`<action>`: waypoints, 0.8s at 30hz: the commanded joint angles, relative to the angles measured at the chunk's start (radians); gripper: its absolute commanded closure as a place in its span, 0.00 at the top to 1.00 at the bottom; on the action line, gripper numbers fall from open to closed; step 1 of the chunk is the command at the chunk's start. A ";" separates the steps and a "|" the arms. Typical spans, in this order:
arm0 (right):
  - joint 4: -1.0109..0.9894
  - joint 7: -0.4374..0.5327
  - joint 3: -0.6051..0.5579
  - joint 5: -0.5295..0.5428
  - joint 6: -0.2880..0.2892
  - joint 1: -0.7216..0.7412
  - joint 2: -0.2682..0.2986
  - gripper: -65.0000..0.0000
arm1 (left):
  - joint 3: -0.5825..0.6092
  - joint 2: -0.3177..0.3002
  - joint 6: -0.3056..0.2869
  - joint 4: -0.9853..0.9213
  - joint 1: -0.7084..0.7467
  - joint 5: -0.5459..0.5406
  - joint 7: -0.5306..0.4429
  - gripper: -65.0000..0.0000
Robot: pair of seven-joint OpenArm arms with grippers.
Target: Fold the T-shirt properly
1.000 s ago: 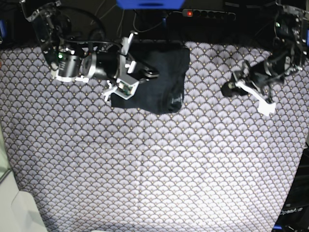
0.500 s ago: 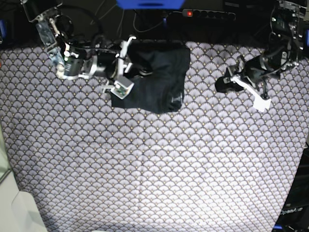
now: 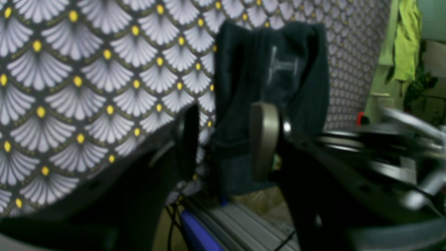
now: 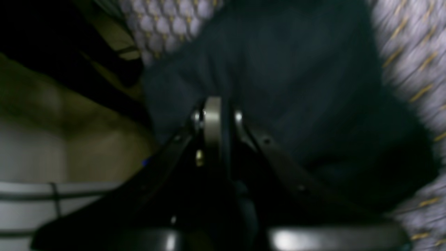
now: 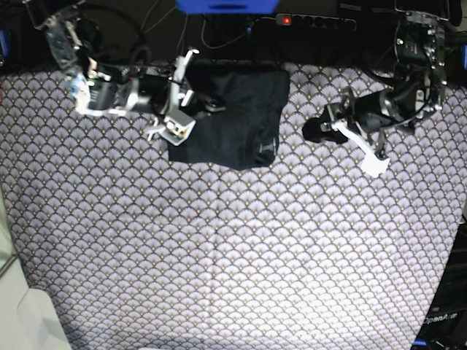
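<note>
A tabletop (image 5: 233, 248) covered in a pale scallop-patterned cloth with yellow dots fills the base view; a power strip (image 5: 315, 22) with a red switch lies along its far edge. The T-shirt (image 5: 237, 117), dark and folded into a compact rectangle, lies near that far edge. A faint pale print shows on its fabric in the left wrist view (image 3: 284, 66), too blurred to read; at the base view's lower right corner a partly cut-off "OpenArm" mark (image 5: 441, 318) can be made out.

The right gripper (image 4: 213, 115) has its jaws pressed together on nothing above the T-shirt, dark cloth beyond them. The left gripper (image 3: 226, 139) holds nothing: its jaws stand partly apart, the T-shirt beyond them and well clear.

Against the frames before, the left gripper has swung closer to the T-shirt, and the right arm has shifted to the left
</note>
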 commanded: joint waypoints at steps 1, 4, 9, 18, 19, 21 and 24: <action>0.056 -0.003 0.017 0.016 0.009 -0.003 0.016 0.04 | -0.006 -0.009 -0.009 0.018 -0.009 -0.022 -0.008 0.37; 0.096 -0.045 0.057 0.019 0.009 -0.013 0.015 0.04 | -0.006 -0.009 -0.009 0.019 -0.007 -0.023 -0.008 0.37; 0.078 -0.042 0.077 0.014 0.009 -0.036 0.030 0.04 | -0.006 0.029 -0.011 0.111 -0.012 -0.025 -0.011 0.37; 0.079 -0.040 0.212 0.016 0.009 -0.094 0.073 0.04 | 0.117 0.135 -0.005 0.141 -0.127 0.017 -0.016 0.37; 0.079 -0.040 0.235 0.016 0.009 -0.105 0.073 0.04 | 0.145 0.146 -0.005 0.127 -0.137 0.037 -0.019 0.37; 0.079 -0.040 0.275 0.016 0.009 -0.125 0.075 0.04 | 0.188 0.172 -0.006 0.091 -0.164 0.092 -0.021 0.37; 0.079 -0.040 0.327 0.016 0.009 -0.152 0.076 0.04 | 0.222 0.219 -0.006 0.042 -0.183 0.187 -0.021 0.37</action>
